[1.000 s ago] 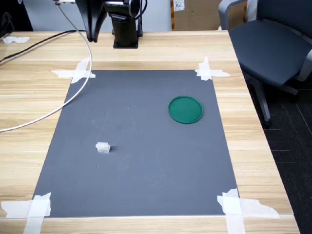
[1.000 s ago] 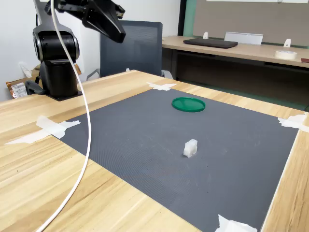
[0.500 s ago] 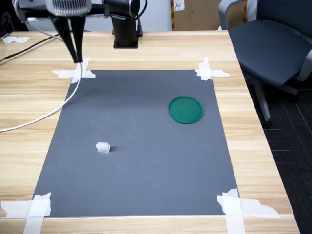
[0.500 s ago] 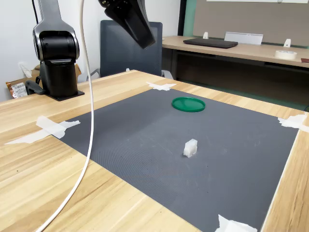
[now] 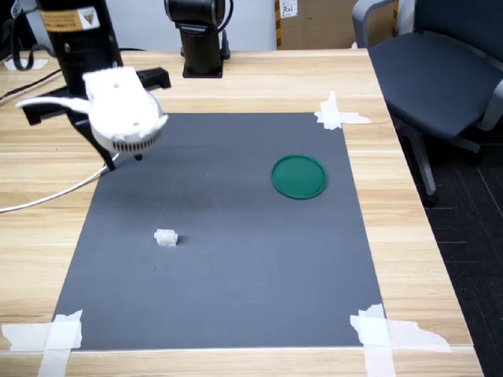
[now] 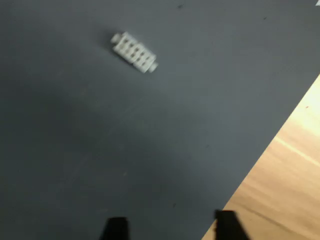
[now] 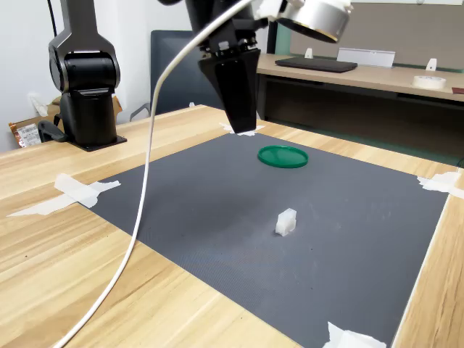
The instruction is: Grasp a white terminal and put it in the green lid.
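Clearly approach stage: gripper (image 6: 170, 230) with jaws spread and empty, hung above the mat, well apart from white terminal (image 6: 133, 52); needed lowering over it before closing.

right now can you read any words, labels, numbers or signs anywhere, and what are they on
None can be read.
Yellow sticker with a dark triangle sign on the arm: print too small to read.
White label on the cardboard box beyond the table in the first exterior view: blurred.
Printed packet beside the arm's base in the second exterior view: too small.
The white terminal and green lid: no text seen.
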